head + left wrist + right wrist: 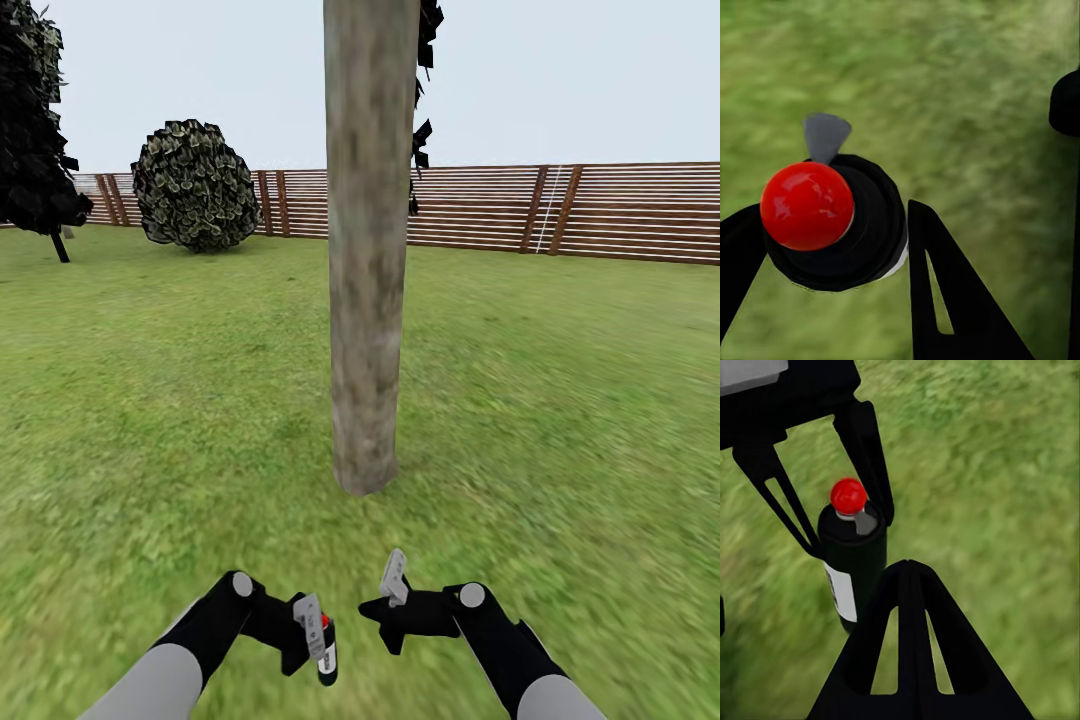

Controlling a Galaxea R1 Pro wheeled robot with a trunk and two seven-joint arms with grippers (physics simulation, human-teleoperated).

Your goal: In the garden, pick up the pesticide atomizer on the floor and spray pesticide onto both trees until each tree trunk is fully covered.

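Item: pesticide atomizer (327, 652), black bottle w/ red ball top and white label, sitting between the two black fingers of the left gripper (318, 640) at bottom centre-left of the head view; the fingers are pressing both sides of the bottle just under the cap, so this gripper is clamping the bottle, which is hanging upright above the grass (150, 400). Left wrist view is looking down on the red cap (807, 205) w/ a small grey nozzle tab (825, 136) sticking out beside it, one finger (945, 300) touching the bottle's black shoulder. Right wrist view is showing the same atomizer (853, 566) held in the left gripper's fingers (867, 457), label facing the camera's side. Right gripper (390, 600) is hovering just beside the left one, near but apart from the bottle, holding nothing; its fingers (911, 645) are lying together in a closed wedge. Tree trunk (368, 250), thick, mottled grey-brown, is standing straight ahead of both grippers, well apart from them. Backgr.: slatted wooden fence (600, 210), round bush (195, 185), dark narrow tree (35, 120) at far left.
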